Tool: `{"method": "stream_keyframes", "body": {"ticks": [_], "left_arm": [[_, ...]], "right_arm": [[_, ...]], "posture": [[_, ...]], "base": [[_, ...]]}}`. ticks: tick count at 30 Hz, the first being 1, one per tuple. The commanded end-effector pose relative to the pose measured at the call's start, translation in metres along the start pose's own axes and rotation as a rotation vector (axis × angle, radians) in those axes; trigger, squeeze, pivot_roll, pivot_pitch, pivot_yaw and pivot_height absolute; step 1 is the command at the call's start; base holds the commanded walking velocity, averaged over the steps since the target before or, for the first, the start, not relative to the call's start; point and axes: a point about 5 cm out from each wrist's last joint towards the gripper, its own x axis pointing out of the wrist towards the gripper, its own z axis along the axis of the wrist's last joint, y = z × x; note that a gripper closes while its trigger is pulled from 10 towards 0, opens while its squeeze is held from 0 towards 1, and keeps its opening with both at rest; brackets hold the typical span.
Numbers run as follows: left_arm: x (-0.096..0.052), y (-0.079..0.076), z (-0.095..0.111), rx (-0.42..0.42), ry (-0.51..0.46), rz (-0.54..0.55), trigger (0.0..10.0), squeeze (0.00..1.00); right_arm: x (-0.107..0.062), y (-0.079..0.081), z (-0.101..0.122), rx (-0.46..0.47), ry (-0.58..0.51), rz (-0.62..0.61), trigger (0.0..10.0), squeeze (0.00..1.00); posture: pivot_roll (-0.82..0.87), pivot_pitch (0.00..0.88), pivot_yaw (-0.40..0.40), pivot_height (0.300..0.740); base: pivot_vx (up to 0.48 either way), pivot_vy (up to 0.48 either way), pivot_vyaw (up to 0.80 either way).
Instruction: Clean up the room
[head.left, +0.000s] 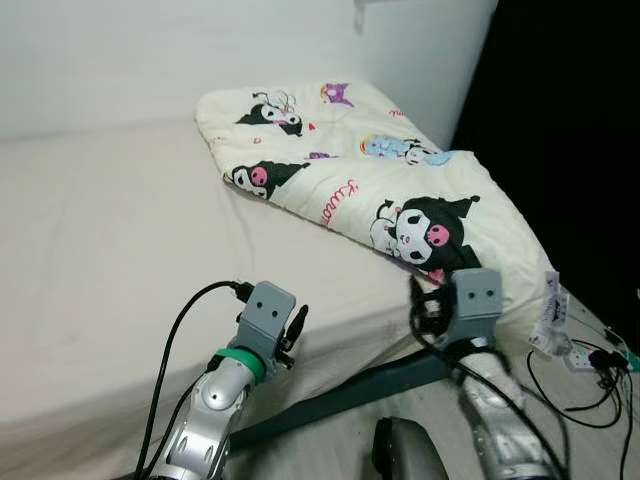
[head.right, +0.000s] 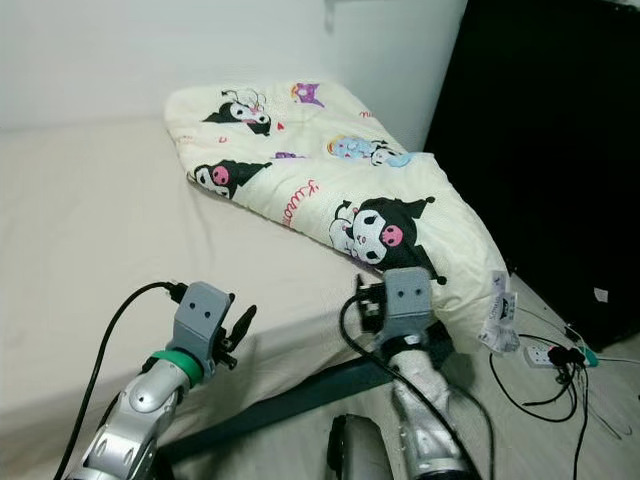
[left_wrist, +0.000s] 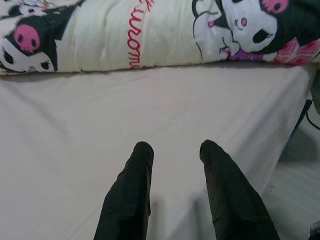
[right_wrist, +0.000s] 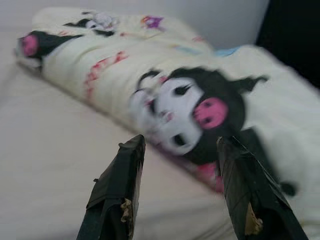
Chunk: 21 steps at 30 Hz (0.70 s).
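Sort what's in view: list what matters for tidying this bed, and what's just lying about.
For the job:
- folded cartoon quilt, lying on the bed's right side
- bed sheet
- left tool, open, over the sheet
- right tool, open, pointed at the quilt

Lying about:
- power strip and cables on the floor
- dark bed frame rail

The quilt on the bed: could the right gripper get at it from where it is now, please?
Probably yes. The right gripper is open and points at the quilt, whose near corner lies just ahead on the bed, with nothing between them.
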Motion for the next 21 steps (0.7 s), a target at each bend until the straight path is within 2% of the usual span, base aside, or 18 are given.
{"method": "stream_keyframes", "body": {"ticks": [1, 4, 6, 9, 11, 15, 18, 19, 20, 21], "left_arm": [[-0.001, -0.001, -0.006, -0.003, 0.026, -0.014, 10.0, 0.00], [-0.001, 0.000, -0.004, 0.000, 0.024, -0.017, 10.0, 0.00], [0.000, 0.002, -0.003, 0.004, 0.023, -0.018, 10.0, 0.00], [0.001, 0.003, -0.003, 0.006, 0.023, -0.017, 10.0, 0.00], [0.001, 0.010, -0.001, 0.021, 0.026, -0.011, 10.0, 0.00], [-0.002, 0.016, -0.002, 0.041, 0.038, -0.011, 10.0, 0.00], [-0.009, 0.026, -0.005, 0.067, 0.060, -0.009, 10.0, 0.00], [-0.011, 0.030, -0.005, 0.073, 0.064, -0.002, 10.0, 0.00], [-0.011, 0.030, -0.005, 0.073, 0.064, -0.002, 10.0, 0.00], [-0.013, 0.036, -0.004, 0.083, 0.070, 0.010, 10.0, 0.00]], "right_arm": [[0.002, -0.016, 0.012, -0.027, -0.052, -0.053, 10.0, 0.00], [0.004, -0.041, 0.018, -0.060, -0.065, -0.114, 10.0, 0.00], [0.005, -0.056, 0.017, -0.050, -0.054, -0.161, 10.0, 0.00], [0.005, -0.063, 0.017, -0.038, -0.050, -0.182, 10.0, 0.00], [0.007, -0.089, 0.011, -0.015, -0.015, -0.250, 10.0, 0.00], [0.012, -0.101, 0.007, 0.015, 0.011, -0.247, 10.0, 0.00], [0.021, -0.103, 0.001, 0.104, 0.042, -0.211, 10.0, 0.00], [0.023, -0.103, -0.001, 0.117, 0.054, -0.205, 10.0, 0.29], [0.023, -0.103, -0.001, 0.117, 0.054, -0.205, 10.0, 0.29], [0.025, -0.102, -0.003, 0.112, 0.069, -0.194, 10.0, 0.29]], "posture": [[-0.14, 0.102, 0.066, 0.500], [-0.14, 0.119, 0.073, 0.500], [-0.13, 0.131, 0.077, 0.500], [-0.13, 0.136, 0.078, 0.500], [-0.11, 0.176, 0.111, 0.500], [-0.10, 0.188, 0.124, 0.500], [-0.07, 0.208, 0.145, 0.500], [-0.06, 0.218, 0.150, 0.500], [-0.06, 0.218, 0.150, 0.500], [-0.05, 0.229, 0.156, 0.500]], "base": [[0.000, 0.000, 0.00], [0.000, 0.000, 0.00], [0.000, 0.000, 0.00], [0.000, 0.000, 0.00], [0.000, 0.000, 0.00], [0.000, 0.000, 0.00], [0.000, 0.000, 0.00], [0.000, 0.000, 0.00], [0.000, 0.000, 0.00], [0.000, 0.000, 0.00]]}}
